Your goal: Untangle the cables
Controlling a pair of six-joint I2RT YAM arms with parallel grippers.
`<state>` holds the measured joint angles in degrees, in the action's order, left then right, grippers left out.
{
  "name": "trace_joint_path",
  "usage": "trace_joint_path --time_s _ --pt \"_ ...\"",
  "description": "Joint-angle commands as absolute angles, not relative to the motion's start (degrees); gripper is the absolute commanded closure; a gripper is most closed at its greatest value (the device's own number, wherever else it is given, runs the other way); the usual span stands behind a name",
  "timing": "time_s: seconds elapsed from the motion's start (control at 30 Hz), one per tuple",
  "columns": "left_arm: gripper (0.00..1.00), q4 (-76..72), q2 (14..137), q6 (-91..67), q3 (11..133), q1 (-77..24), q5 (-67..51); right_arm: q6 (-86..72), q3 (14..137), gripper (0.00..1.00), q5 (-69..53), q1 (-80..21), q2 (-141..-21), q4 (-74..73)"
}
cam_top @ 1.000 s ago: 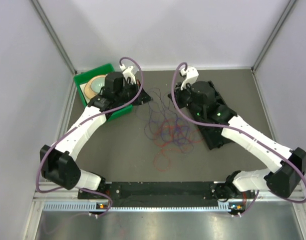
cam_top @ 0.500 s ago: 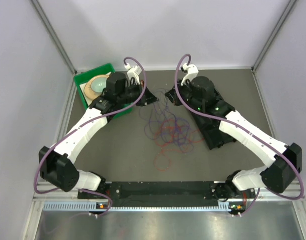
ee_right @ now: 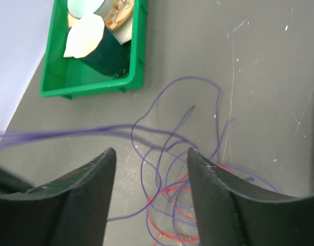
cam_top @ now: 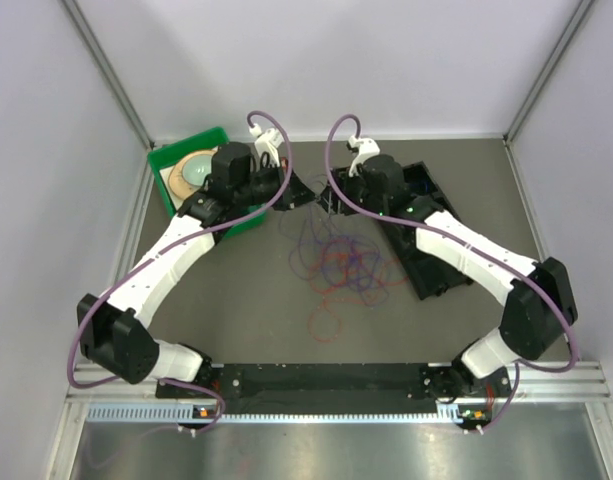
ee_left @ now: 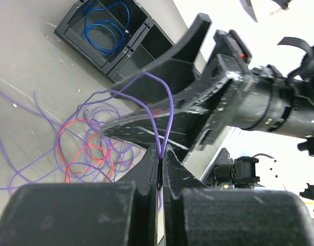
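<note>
Left wrist view shows you the left tool [ee_left: 162,154] clamped shut on a purple cable [ee_left: 170,110], which loops up from between its fingers. Your right tool [ee_right: 150,156] has its fingers spread wide, gripping nothing, above purple strands lying on the grey surface [ee_right: 269,61]. The loose tangle of red and purple cables [cam_top: 346,262] lies mid-surface between the arms, with both tools close together at its far edge.
</note>
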<state>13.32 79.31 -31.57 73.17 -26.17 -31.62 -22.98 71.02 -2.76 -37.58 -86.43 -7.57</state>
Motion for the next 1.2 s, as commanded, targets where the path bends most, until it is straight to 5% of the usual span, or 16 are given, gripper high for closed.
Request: trace_joint_path --time_s 0.0,0.27,0.67,1.17 --pt "1.0 10.99 79.72 -32.17 76.02 -26.02 -33.4 -22.67 72.07 0.38 -0.18 -37.09 -87.89 -1.58" --pt "1.0 14.32 80.07 -30.94 76.64 -25.93 -28.4 -24.08 72.61 0.38 -1.58 -36.91 -90.89 -1.76" --pt "1.0 18.63 84.37 -34.89 75.75 -16.97 -14.69 -23.64 52.22 0.26 2.65 -37.0 -67.07 -6.33" --pt "1.0 24.43 91.67 -33.75 82.88 -19.41 -7.56 -8.63 34.63 0.41 3.26 -53.79 -57.56 -12.92"
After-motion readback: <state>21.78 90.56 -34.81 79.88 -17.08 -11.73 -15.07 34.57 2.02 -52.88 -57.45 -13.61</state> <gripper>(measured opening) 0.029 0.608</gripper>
